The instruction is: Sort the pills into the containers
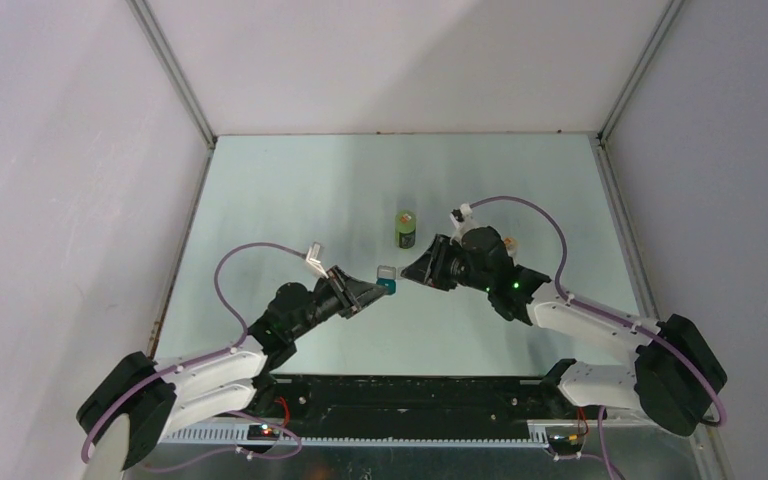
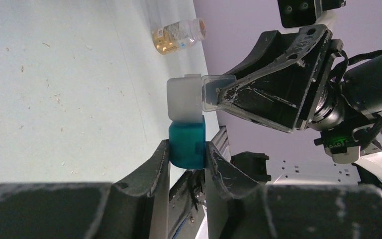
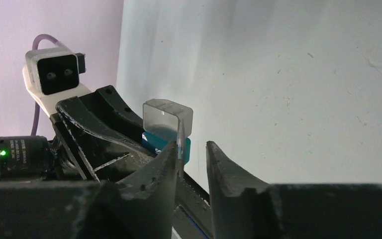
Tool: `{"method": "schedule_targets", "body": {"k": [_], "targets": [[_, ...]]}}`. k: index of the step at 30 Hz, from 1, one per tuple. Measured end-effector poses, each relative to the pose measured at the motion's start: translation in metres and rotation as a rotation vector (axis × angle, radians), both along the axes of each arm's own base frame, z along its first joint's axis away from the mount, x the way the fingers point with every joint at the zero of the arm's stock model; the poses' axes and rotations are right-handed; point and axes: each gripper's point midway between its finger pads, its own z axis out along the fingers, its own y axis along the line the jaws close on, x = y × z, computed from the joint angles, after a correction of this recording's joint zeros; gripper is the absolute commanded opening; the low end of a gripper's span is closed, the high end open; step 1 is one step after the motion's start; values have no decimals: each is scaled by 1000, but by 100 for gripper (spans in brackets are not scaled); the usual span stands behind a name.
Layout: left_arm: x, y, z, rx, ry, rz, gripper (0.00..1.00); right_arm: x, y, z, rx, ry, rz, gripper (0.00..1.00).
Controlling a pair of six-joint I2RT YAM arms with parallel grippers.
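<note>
My left gripper (image 2: 187, 150) is shut on a small teal pill box (image 2: 186, 142), held above the table between the two arms (image 1: 390, 284). Its frosted lid (image 2: 184, 97) stands up from the box, and a clear flap (image 2: 213, 92) sticks out toward my right gripper (image 1: 409, 268). In the right wrist view the flap (image 3: 180, 140) rests against one finger only. The right gripper (image 3: 191, 148) is open, with a gap to the other finger. The dark container with a green top (image 1: 405, 228) stands behind the box. The pale container (image 2: 179, 36) holds yellowish contents. No loose pills show.
The right arm's body (image 1: 490, 265) lies close in front of the pale container's spot. White walls enclose the table on the left, back and right. The black rail (image 1: 400, 395) runs along the near edge between the arm bases.
</note>
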Motion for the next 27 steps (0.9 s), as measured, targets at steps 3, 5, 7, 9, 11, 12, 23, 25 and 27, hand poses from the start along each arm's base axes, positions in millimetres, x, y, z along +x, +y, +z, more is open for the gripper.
{"method": "schedule_targets", "body": {"k": [3, 5, 7, 9, 11, 12, 23, 25, 27], "targets": [[0, 0, 0, 0, 0, 0, 0, 0, 1, 2, 31, -5, 14, 11], [0, 0, 0, 0, 0, 0, 7, 1, 3, 5, 48, -11, 21, 1], [0, 0, 1, -2, -2, 1, 24, 1, 4, 9, 63, -16, 27, 0], [0, 0, 1, -3, -4, 2, 49, 1, 5, 10, 68, -17, 30, 0], [1, 0, 2, 1, -14, 2, 66, 1, 5, 10, 72, -17, 34, 0], [1, 0, 3, -2, -16, 4, 78, 1, 5, 10, 72, -17, 37, 0], [9, 15, -10, 110, -49, 70, 96, 1, -27, -14, -61, 9, 33, 0], [12, 19, -14, 144, -44, 88, 96, 1, -33, -25, -111, 7, 50, 0], [15, 22, -17, 176, -39, 106, 96, 1, -36, -38, -153, 9, 78, 0]]}}
